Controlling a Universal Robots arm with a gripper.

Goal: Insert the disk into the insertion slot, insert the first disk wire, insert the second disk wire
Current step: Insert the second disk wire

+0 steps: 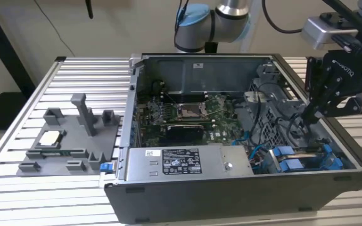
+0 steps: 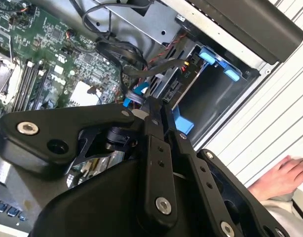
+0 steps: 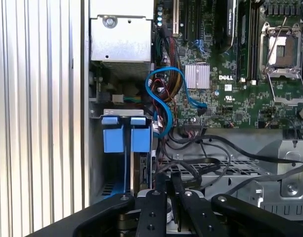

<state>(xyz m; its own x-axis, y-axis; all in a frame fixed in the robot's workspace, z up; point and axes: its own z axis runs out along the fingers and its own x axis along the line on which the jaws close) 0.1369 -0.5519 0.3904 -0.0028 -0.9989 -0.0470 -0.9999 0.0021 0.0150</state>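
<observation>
The open computer case [image 1: 231, 193] lies on its side. In its corner nearest the exterior view's right is the insertion slot [image 1: 313, 150], a grey metal bay [image 3: 108, 170]. The disk sits in it in its blue carrier [image 3: 140, 139], which has blue tabs [image 1: 289, 162]. My black gripper [image 1: 307, 115] reaches down into the case just above the bay. In the second wrist view its fingers [image 2: 152, 148] are pressed together, and a black cable [image 2: 134, 96] sits at their tips. A blue wire [image 3: 161, 98] loops toward the motherboard.
The grey labelled power supply box [image 1: 181, 162] sits beside the bay and the motherboard [image 1: 187, 113] behind it. Black cables [image 3: 210, 148] cross the metal cage. A grey fixture [image 1: 68, 141] stands at the exterior view's left. A person's hand [image 2: 284, 173] rests on the slatted table beside the case.
</observation>
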